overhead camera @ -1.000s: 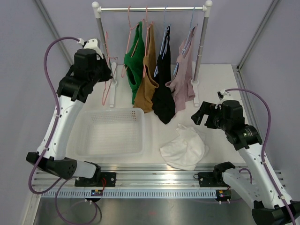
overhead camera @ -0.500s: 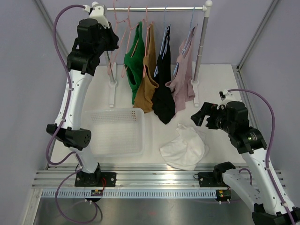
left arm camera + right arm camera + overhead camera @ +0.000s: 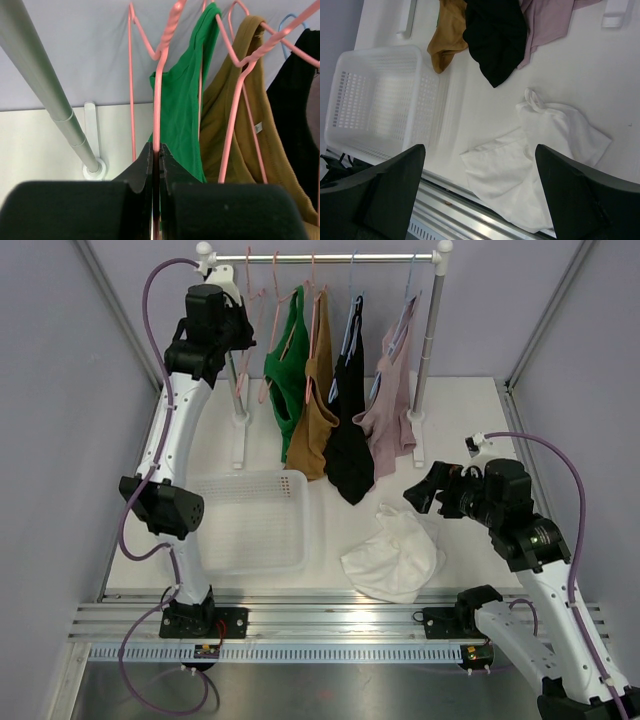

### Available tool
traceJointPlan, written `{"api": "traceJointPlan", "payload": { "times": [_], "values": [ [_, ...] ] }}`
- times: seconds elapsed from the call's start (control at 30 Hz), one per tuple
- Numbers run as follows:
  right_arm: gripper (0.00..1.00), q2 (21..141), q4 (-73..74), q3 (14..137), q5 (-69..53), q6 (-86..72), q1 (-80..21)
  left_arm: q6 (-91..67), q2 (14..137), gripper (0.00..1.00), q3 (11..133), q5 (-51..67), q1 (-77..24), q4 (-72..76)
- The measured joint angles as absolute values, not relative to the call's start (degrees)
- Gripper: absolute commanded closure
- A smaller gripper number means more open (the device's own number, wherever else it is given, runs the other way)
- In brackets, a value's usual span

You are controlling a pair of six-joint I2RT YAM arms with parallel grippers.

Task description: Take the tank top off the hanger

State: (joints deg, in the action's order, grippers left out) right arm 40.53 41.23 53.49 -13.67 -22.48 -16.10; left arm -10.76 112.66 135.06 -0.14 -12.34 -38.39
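Gripping a bare pink hanger (image 3: pixel 159 100), the left gripper (image 3: pixel 156 154) sits high at the left end of the rack (image 3: pixel 320 257), just beside the left post. Its jaws are pressed together on the hanger's wire stem below the twisted neck, clear in the left wrist view. No garment hangs on that hanger.

The white tank top (image 3: pixel 395 555) is off the hanger. It lies crumpled on the table (image 3: pixel 470 420) near the front edge, right of centre, one strap loop poking up toward the rack. Nothing touches it.

The right gripper (image 3: pixel 428 490) hovers above the table's right side, just beyond the white tank top's far right edge, pointing left. Its jaws are spread wide and hold nothing. The right wrist view looks down between the two fingers (image 3: pixel 380 185) at the tank top.

A white plastic basket (image 3: pixel 245 480) sits toward the front left corner of the table, apart from the tank top.

Four more tops hang on the rack, left to right: green top (image 3: pixel 285 380), mustard top (image 3: pixel 318 410), black top (image 3: pixel 350 440), mauve top (image 3: pixel 390 420). They are packed close and overlap. The green and mustard ones are on pink hangers, seen in the left wrist view. The black top's hem hangs lowest, near the white tank top's far edge, not touching it.
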Motion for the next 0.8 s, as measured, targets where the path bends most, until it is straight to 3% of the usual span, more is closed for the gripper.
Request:
{"api": "traceJointPlan", "payload": {
  "times": [0.07, 0.2, 0.3, 0.57, 0.8],
  "values": [
    [0.0, 41.6, 41.3, 53.4, -14.2, -22.3, -16.1, -10.7, 112.0, 0.67, 132.6, -0.2, -12.3, -36.6],
    [0.01, 45.7, 41.5, 53.4, -14.3, -22.3, -16.1, -10.6, 109.8, 0.43, 127.6, -0.2, -12.3, -36.1],
    [0.01, 50.6, 41.6, 53.3, -13.0, -22.6, -17.1, -10.6, 108.4, 0.05, 127.3, -0.2, -12.3, -36.9],
    [0.01, 65.0, 42.8, 52.2, -0.9, -27.2, -30.5, -13.8, 93.1, 0.01, 124.3, -4.5, -12.3, -42.4],
    [0.01, 70.6, 46.4, 49.2, 11.1, -35.1, -40.5, -20.3, 62.3, 0.01, 99.4, -7.6, -12.3, -43.3]
  ]
}}
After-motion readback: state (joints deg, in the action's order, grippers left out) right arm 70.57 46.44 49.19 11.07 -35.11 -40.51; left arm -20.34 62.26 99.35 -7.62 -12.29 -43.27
